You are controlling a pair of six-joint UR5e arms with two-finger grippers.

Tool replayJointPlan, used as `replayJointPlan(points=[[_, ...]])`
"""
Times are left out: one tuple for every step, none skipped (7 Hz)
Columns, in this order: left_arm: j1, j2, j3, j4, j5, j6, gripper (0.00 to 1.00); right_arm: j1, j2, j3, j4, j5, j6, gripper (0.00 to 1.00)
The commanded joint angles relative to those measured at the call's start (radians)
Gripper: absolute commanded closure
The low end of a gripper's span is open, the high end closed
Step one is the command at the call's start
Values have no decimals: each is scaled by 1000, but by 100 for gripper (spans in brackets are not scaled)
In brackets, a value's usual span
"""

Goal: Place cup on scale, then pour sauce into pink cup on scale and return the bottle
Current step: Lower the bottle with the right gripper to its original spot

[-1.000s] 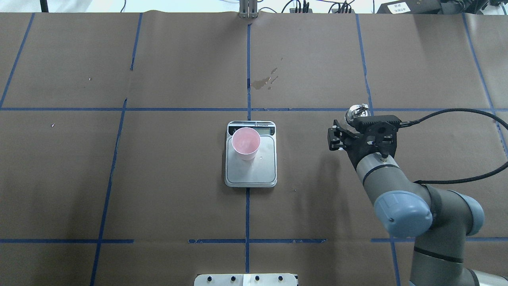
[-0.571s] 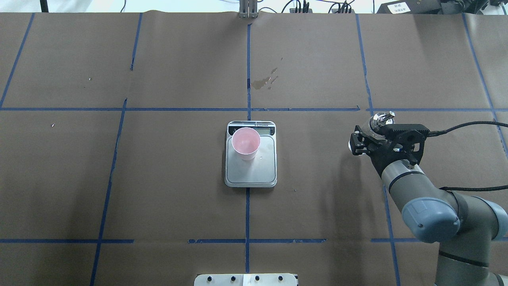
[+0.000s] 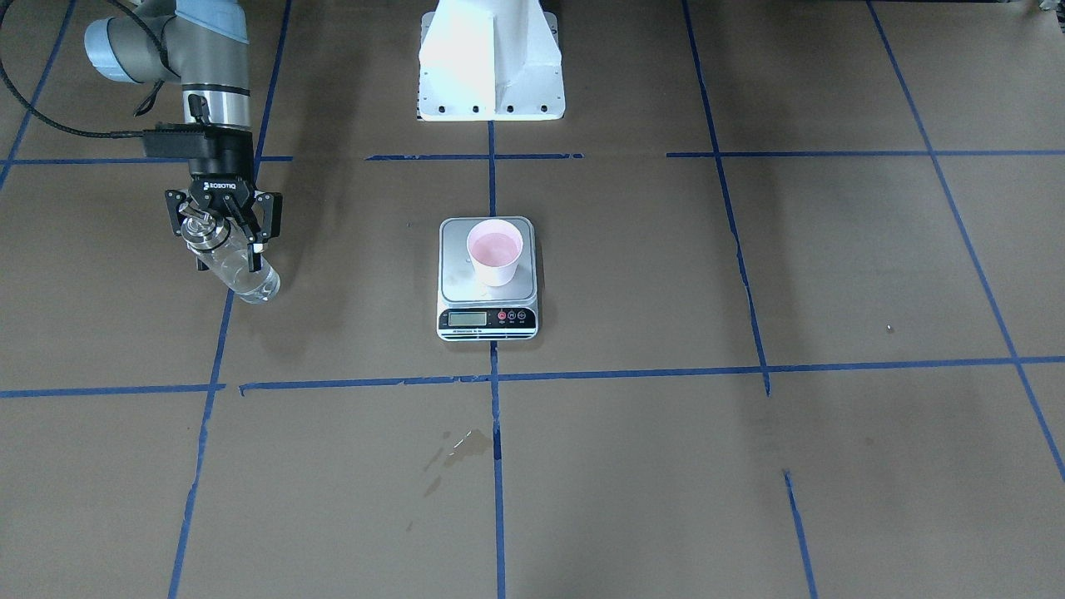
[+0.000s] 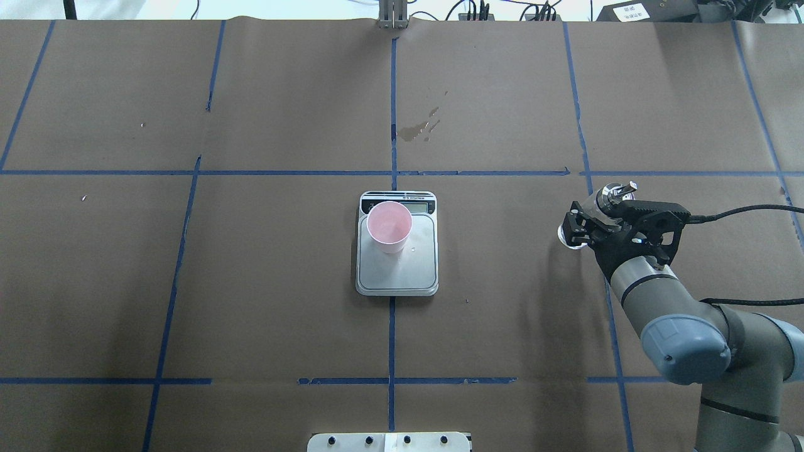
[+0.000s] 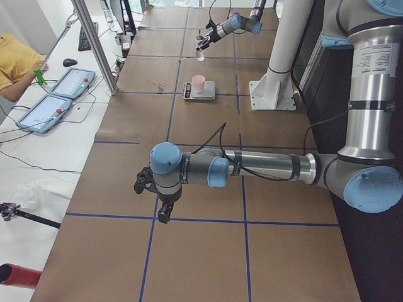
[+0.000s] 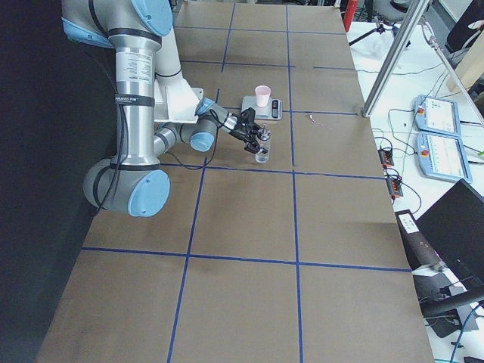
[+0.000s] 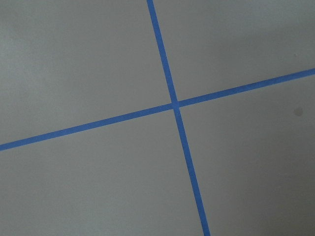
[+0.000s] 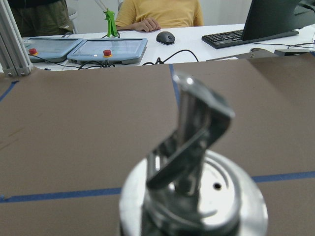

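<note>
The pink cup [image 4: 389, 227] stands upright on the far part of the scale's platform [image 4: 402, 276]; it also shows in the front view [image 3: 495, 252] on the scale [image 3: 487, 320]. My right gripper [image 4: 581, 223] is shut on the clear glass bottle [image 3: 241, 274], well to the right of the scale. The bottle is tilted, and its silver spout cap [image 4: 614, 193] fills the right wrist view [image 8: 189, 162]. Clear liquid shows in the bottle's lower part. My left gripper [image 5: 154, 189] shows only in the exterior left view, far from the scale; it is open.
A dried stain [image 4: 418, 129] lies on the brown paper beyond the scale. The robot's white base [image 3: 491, 58] stands on the near side of the scale. Blue tape lines cross the table. An operator [image 5: 16, 60] and tablets are at a side desk.
My right arm has carried the bottle further right and slightly nearer to the robot, away from the scale. The cup and scale have not moved.
</note>
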Motion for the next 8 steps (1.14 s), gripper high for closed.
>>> replayJointPlan(points=[[0, 0, -1, 0, 0, 0, 0, 0, -8, -18, -3, -1, 4, 100], [2, -2, 1, -3, 0, -2, 0, -2, -8, -21, -3, -1, 4, 100], [2, 0, 4, -29, 0, -6, 0, -2, -8, -27, -3, -1, 4, 96], [2, 0, 5, -31, 0, -8, 0, -2, -8, -35, -3, -1, 4, 92], [2, 0, 5, -34, 0, -8, 0, -2, -8, -35, -3, -1, 4, 85], [2, 0, 7, -34, 0, -9, 0, -2, -8, -35, -4, -1, 4, 73], [2, -2, 7, -34, 0, -9, 0, -2, -8, -37, -12, -1, 4, 56], [2, 0, 7, -32, -2, -9, 0, -2, -8, -44, -12, -2, 2, 39]])
